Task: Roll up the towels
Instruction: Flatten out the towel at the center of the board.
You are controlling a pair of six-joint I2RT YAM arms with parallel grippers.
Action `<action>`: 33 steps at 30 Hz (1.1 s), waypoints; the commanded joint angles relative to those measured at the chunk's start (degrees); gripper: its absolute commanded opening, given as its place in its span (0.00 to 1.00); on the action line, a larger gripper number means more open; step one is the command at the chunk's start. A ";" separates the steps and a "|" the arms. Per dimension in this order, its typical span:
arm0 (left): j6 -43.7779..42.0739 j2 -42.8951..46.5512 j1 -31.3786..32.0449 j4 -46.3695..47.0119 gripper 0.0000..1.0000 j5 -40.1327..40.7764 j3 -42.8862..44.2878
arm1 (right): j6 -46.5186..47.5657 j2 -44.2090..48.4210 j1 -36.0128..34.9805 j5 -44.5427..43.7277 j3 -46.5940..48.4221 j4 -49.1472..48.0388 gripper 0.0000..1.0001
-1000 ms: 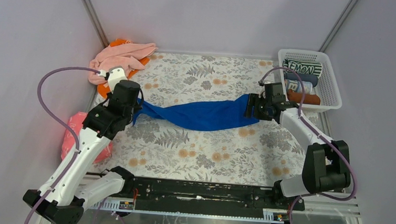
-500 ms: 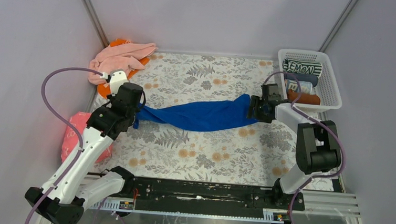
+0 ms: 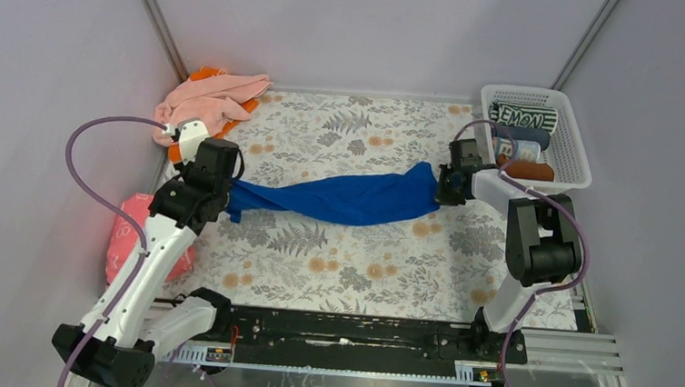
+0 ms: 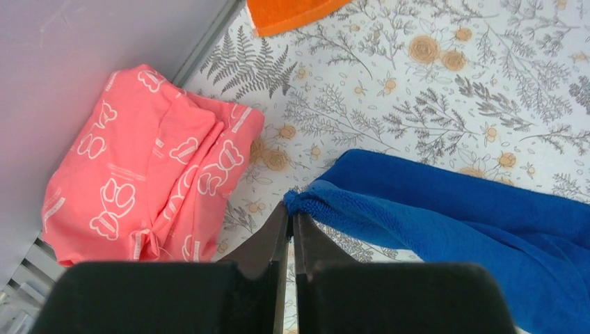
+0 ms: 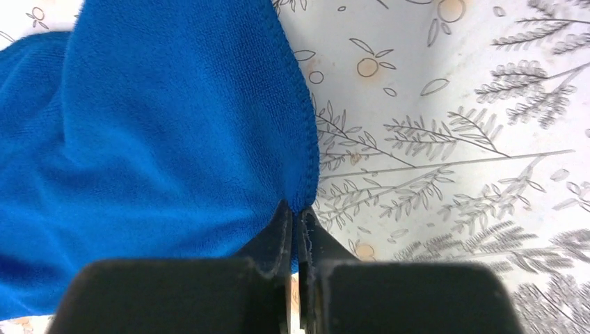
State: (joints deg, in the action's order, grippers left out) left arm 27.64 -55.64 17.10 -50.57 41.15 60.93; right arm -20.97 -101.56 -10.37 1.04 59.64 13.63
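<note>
Left fingers point(image 4: 268, 240) are pinched tight on one corner of the blue towel point(image 3: 348, 198), and the right fingers point(image 5: 273, 240) clamp the hem at its opposite end. Between them the towel stretches as a bunched band across the middle of the floral worktop point(image 3: 361, 268), with a pink printed towel point(image 4: 146, 188) near its left end.

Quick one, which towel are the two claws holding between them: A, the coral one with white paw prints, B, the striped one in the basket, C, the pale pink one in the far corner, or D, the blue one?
D: the blue towel is pinched at opposite ends by the left claw and the right claw.
</note>
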 commanded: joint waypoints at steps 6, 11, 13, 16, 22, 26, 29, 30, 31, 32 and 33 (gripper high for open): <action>-3.15 3.80 -1.41 -0.15 0.00 4.38 8.41 | 9.14 16.96 0.20 -11.30 16.30 22.14 0.00; -3.95 5.66 -1.46 -1.29 0.00 5.54 9.57 | 11.67 20.33 0.19 -11.83 26.28 30.09 0.05; -4.27 5.46 -1.46 -0.89 0.00 5.95 9.17 | 12.99 19.45 0.18 -12.31 30.48 31.80 0.07; -4.52 3.50 -1.46 0.53 0.00 5.39 7.72 | 14.47 15.15 0.27 -13.59 34.39 32.51 0.11; -4.24 -5.35 -3.80 6.66 0.00 0.55 2.71 | 13.07 -0.71 2.55 -13.55 41.64 29.25 0.26; -4.75 -13.60 -7.42 10.24 0.00 -7.52 2.85 | 9.93 -9.80 3.25 -7.75 46.62 22.32 0.39; -5.59 -19.03 -9.94 10.70 0.00 -10.81 4.66 | 8.71 -13.81 3.21 -3.92 49.57 22.26 0.45; -5.85 -20.12 -10.51 10.61 0.00 -11.44 5.02 | 8.58 -13.89 3.26 -3.17 49.01 22.03 0.47; -5.92 -20.94 -11.10 10.65 0.00 -12.05 5.08 | 8.61 -13.50 3.25 -2.85 47.41 21.41 0.47; -5.93 -21.40 -11.61 10.83 0.00 -12.74 4.90 | 8.63 -12.51 3.25 -2.80 45.12 20.32 0.47; -5.99 -21.61 -11.98 11.18 0.00 -13.42 4.49 | 8.67 -11.47 3.30 -2.69 42.53 19.01 0.47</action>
State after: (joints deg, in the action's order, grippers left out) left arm 22.90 -76.75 6.98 -43.81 31.66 64.03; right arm -11.05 -118.69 -6.90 -5.21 104.14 37.78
